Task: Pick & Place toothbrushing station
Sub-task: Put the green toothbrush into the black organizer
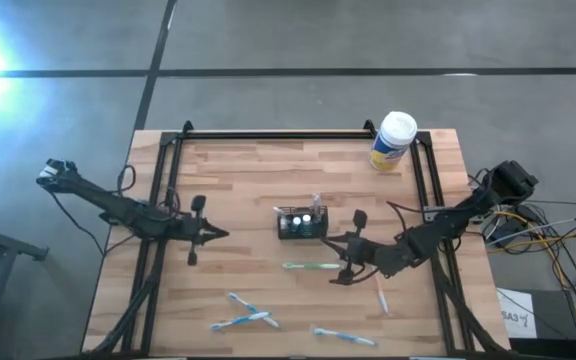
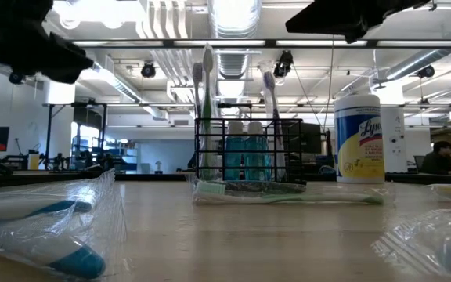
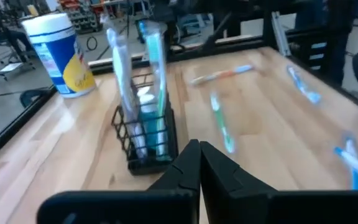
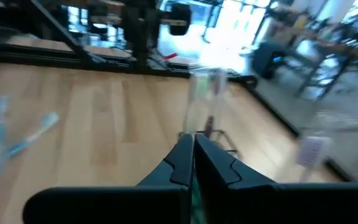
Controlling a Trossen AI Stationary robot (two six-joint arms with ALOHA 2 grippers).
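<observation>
While the left gripper [image 1: 218,234] hovers over the worktop's left half with its fingers pressed together and nothing between them, the toothbrushing station [image 1: 302,223] stands upright near the middle of the worktop [image 1: 248,180], well apart from every edge. It is a thin black wire rack carrying toothbrushes and small bottles, so it looks light and stiff but easy to tip; taking it by the top rim wire seems safest. To its right, the right gripper [image 1: 330,239] is also closed and empty, just beside the station.
</observation>
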